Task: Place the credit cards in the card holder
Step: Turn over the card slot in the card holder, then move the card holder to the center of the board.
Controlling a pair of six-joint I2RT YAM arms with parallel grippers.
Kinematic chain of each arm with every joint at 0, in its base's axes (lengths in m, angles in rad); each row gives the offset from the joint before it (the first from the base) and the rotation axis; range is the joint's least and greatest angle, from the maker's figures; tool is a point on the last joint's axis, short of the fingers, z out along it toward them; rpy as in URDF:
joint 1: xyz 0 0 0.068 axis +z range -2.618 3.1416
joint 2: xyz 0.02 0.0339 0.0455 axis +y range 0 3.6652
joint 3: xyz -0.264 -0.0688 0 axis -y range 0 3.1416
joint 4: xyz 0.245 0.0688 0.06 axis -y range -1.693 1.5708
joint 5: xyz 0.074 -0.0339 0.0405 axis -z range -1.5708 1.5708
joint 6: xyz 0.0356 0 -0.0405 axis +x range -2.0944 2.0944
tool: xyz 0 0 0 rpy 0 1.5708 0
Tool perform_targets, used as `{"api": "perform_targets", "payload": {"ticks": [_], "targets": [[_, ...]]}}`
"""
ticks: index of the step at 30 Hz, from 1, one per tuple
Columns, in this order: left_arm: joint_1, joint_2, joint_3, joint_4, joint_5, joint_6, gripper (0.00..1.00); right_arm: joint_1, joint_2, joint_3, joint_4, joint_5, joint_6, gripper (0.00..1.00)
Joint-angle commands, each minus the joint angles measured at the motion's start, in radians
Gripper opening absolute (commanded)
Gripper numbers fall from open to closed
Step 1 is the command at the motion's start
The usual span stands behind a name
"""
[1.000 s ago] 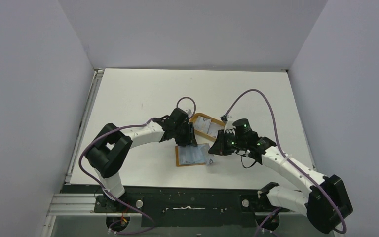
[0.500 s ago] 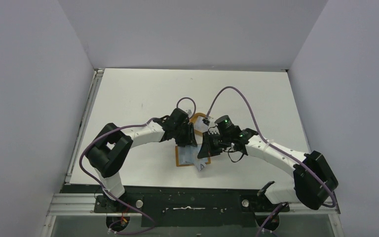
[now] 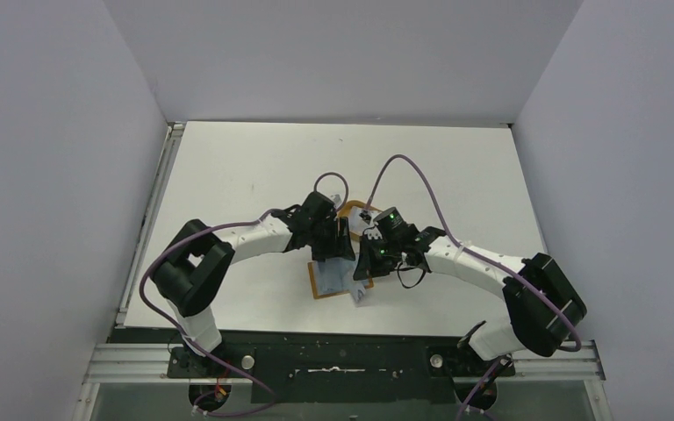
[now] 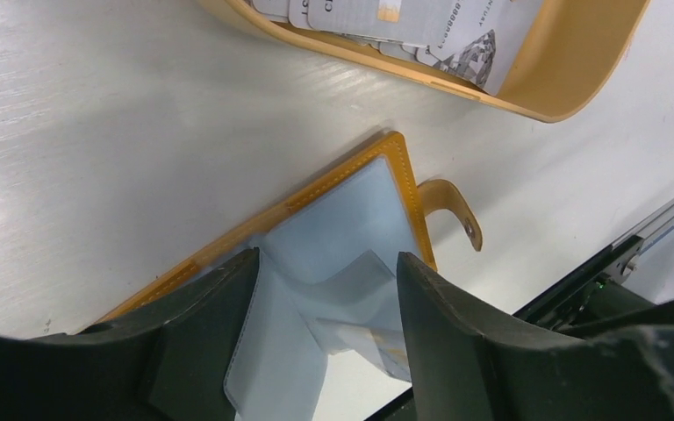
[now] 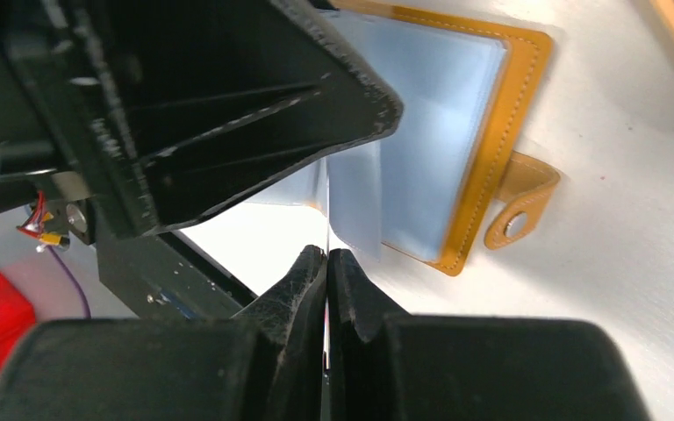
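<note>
Orange-brown card holder (image 4: 406, 180) lies open; left gripper (image 4: 325, 263) spreads wide over its clear pockets (image 4: 342, 224), right gripper (image 5: 326, 256) pinches a credit card (image 4: 370, 344).

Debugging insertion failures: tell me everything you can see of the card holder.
The card holder lies open and flat on the white table beside the tan tray. Orange-brown, leather-look, stitched border; clear plastic pockets inside, one sleeve lifted; a snap tab juts from one side. The left gripper, open, straddles it. The right gripper, shut on a card, has it at the pocket's edge.
</note>
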Motion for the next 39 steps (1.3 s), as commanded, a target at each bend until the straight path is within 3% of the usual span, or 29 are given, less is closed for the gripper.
{"api": "perform_targets", "payload": {"ticks": [1,12,20,26,31,39], "targets": [[0.004,-0.065,0.018,-0.015,0.002,0.01,0.56,-0.003,-0.021,0.019,-0.006,0.082,0.009,0.0],[0.006,-0.14,0.016,-0.087,-0.044,0.026,0.68,-0.015,-0.025,0.014,-0.039,0.127,0.014,0.0],[0.005,-0.288,-0.014,-0.227,-0.175,0.031,0.76,-0.014,-0.048,0.034,-0.031,0.103,-0.004,0.0],[0.006,-0.392,-0.107,-0.277,-0.269,-0.013,0.74,-0.014,-0.066,0.061,-0.008,0.085,-0.012,0.0],[0.009,-0.424,-0.157,-0.227,-0.246,-0.035,0.73,-0.008,-0.036,0.086,0.029,0.052,-0.007,0.0],[0.093,-0.394,-0.265,-0.162,-0.189,-0.121,0.56,-0.054,0.009,0.082,0.117,0.035,0.03,0.0]]}}
